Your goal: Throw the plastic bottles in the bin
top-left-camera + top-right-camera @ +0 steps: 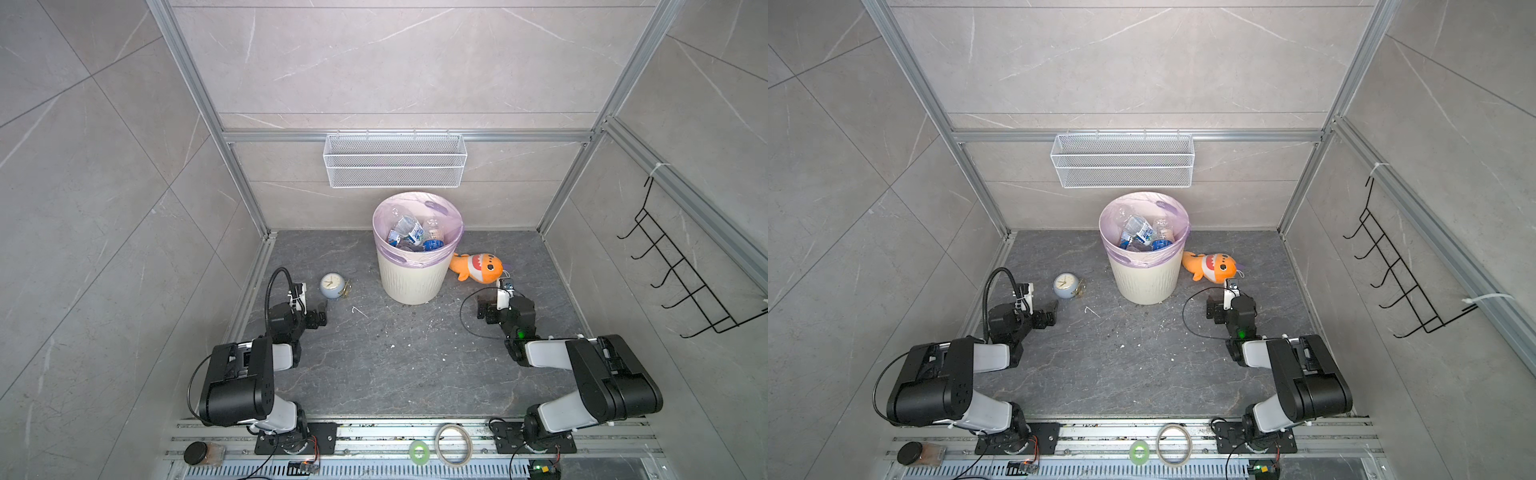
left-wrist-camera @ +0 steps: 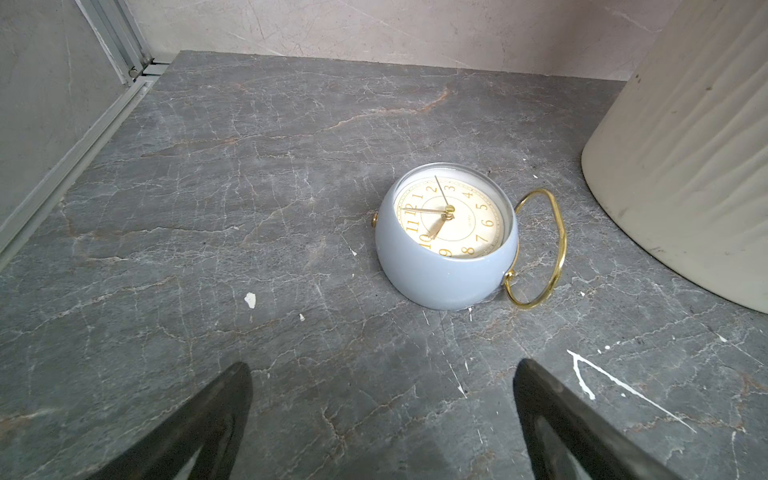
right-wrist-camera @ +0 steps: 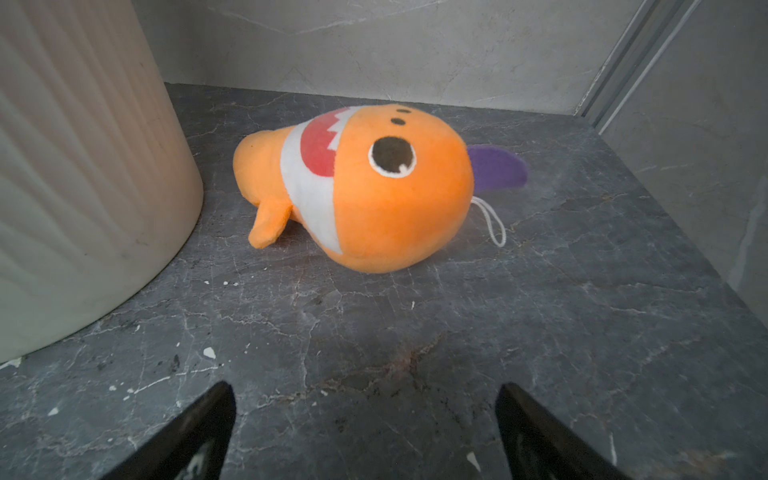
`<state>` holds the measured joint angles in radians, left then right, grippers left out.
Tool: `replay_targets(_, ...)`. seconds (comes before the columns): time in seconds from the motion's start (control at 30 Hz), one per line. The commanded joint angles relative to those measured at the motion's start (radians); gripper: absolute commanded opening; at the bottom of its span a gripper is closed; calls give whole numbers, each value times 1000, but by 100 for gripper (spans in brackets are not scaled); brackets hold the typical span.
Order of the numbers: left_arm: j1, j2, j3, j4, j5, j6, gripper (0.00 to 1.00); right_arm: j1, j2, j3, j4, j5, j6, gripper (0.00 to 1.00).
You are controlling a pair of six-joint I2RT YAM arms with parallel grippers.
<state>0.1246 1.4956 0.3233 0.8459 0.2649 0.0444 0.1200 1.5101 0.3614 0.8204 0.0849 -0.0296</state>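
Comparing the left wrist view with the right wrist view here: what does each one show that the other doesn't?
Only the left wrist view: the pale-blue clock lying face up, its gold handle toward the bin.
Only the right wrist view: the orange plush shark on its side.
Both: the bin wall, dark stone floor, and open, empty jaws. Neither shows bottles.

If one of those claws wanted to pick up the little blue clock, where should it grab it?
Probably the round blue body of the clock, from above, one finger on each side. It lies face up on the floor, so its curved sides are free. The thin gold handle lies flat and looks harder to pinch.
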Motion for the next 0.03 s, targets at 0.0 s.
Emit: replay_targets(0.0, 5, 3, 17, 35, 20, -6, 100, -4, 1, 14, 18, -8, 14, 100)
